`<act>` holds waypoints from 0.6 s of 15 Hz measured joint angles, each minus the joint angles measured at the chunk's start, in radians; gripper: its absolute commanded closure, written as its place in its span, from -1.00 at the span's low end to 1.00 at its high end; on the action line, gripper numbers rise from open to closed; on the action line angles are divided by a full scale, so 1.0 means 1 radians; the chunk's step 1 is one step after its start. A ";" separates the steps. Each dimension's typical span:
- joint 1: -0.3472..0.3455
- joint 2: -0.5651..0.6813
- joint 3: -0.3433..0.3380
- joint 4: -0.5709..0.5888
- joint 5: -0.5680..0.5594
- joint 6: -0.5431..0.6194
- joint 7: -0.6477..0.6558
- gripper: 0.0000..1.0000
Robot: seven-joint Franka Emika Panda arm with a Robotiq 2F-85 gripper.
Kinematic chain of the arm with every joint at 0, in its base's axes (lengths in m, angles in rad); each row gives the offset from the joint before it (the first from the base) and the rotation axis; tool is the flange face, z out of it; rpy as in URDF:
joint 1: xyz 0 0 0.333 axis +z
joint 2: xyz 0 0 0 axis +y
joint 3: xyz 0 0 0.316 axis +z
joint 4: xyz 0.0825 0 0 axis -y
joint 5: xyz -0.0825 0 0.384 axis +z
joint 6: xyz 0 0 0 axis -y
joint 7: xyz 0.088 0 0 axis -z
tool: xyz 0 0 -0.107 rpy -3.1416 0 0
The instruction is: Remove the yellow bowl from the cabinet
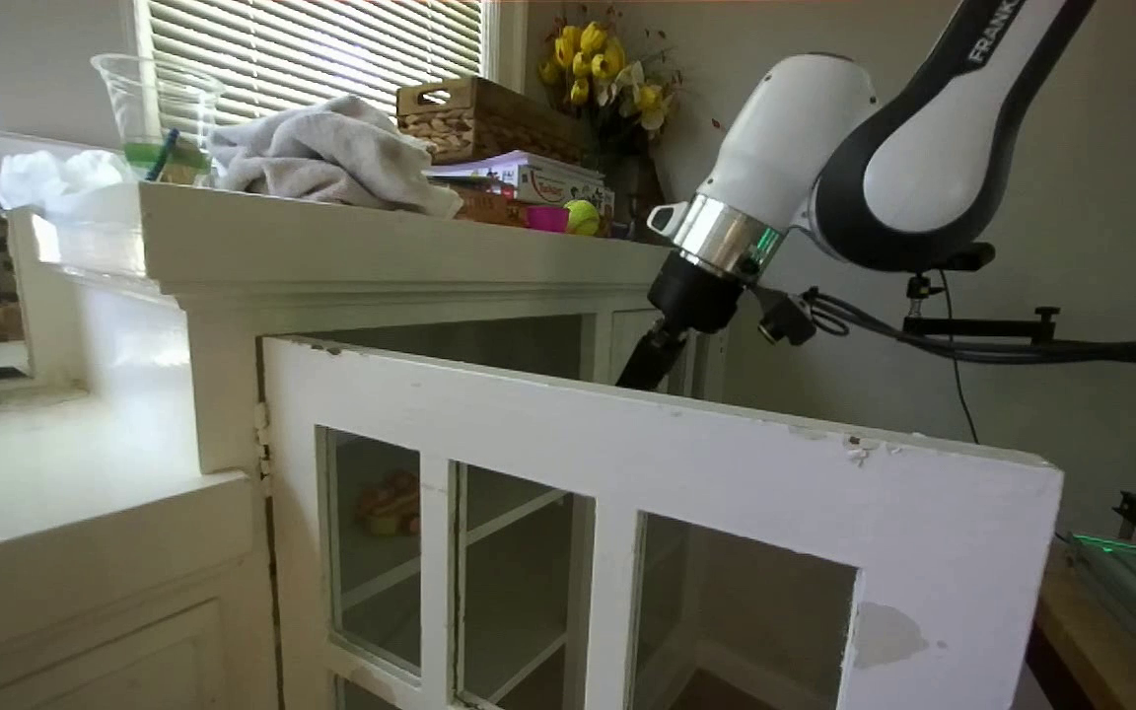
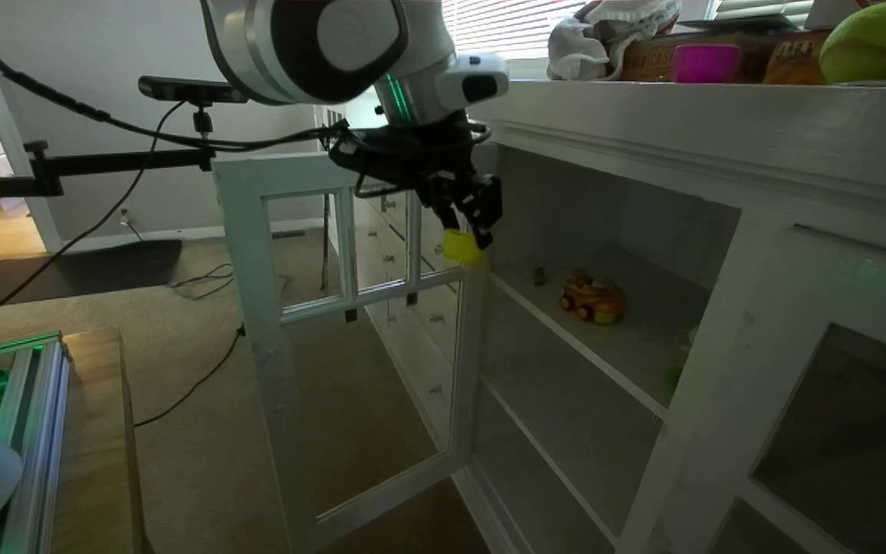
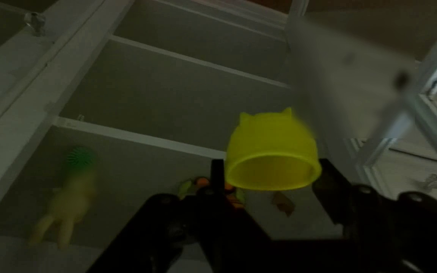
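The yellow bowl (image 2: 461, 248) is small, with two ear-like points on its base. In the wrist view the bowl (image 3: 271, 136) sits between the two black fingers, its open rim facing the camera. My gripper (image 3: 270, 167) is shut on it, one finger touching each side. In an exterior view the gripper (image 2: 467, 231) holds the bowl off the shelf, near the hinge side of the cabinet (image 2: 627, 119) opening. In an exterior view the gripper (image 1: 641, 373) reaches down behind the open glass-paned door (image 1: 745, 434), which hides its fingertips and the bowl.
The open cabinet door (image 2: 251, 231) stands beside the gripper. An orange toy car (image 2: 595, 298) and a pale toy with a green top (image 3: 70, 193) are on the upper shelf. A grey cloth (image 1: 331, 148) and a woven basket (image 1: 499, 118) stand on the overhanging top.
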 measured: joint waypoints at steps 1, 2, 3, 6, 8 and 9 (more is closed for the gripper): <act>-0.008 -0.024 0.046 0.002 0.032 -0.023 -0.010 0.29; -0.007 -0.043 0.085 0.008 0.078 -0.039 -0.032 0.29; -0.003 -0.058 0.115 0.019 0.130 -0.054 -0.062 0.29; 0.021 -0.098 0.152 0.073 0.272 -0.087 -0.159 0.29; 0.027 -0.130 0.145 0.119 0.337 -0.109 -0.204 0.29; 0.028 -0.146 0.136 0.142 0.360 -0.122 -0.218 0.29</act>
